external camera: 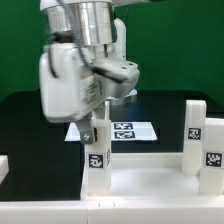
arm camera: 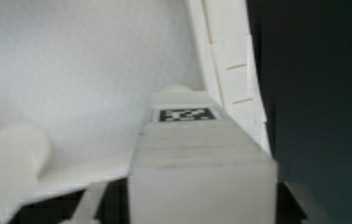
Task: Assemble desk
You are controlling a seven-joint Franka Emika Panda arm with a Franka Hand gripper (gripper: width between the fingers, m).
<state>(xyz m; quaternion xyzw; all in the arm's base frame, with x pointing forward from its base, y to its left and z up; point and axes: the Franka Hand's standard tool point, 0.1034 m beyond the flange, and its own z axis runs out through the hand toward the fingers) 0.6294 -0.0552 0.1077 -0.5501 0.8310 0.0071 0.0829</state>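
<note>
Your gripper (external camera: 98, 122) hangs low over the near part of the black table (external camera: 30, 110), with the big white wrist housing filling the upper middle of the exterior view. Its fingers sit on either side of the top of a square white leg (external camera: 97, 155) that stands upright at the near corner of the tabletop panel (external camera: 150, 178), on the exterior view's left. You can read the pincer as partly closed and clamped on that leg; the contact itself is small and somewhat blurred.

In the wrist view the same leg (arm camera: 194, 170) fills the lower middle, a black-and-white tag (arm camera: 187, 115) visible beyond its end face, and the white panel surface (arm camera: 84, 90) spreads behind it. The raised rim (arm camera: 226, 60) of the panel runs alongside the leg, close to it.

Around you: a second leg (external camera: 194, 135) stands upright at the panel's far corner on the exterior view's right, well apart from the held one. Another tagged white part (external camera: 213, 158) shows at that edge, cut off by the frame. The marker board (external camera: 125, 130) lies flat on the table just behind the gripper. A white piece (external camera: 4, 165) sits at the exterior view's left edge; you cannot tell what it is. The backdrop is green (external camera: 180, 50).
</note>
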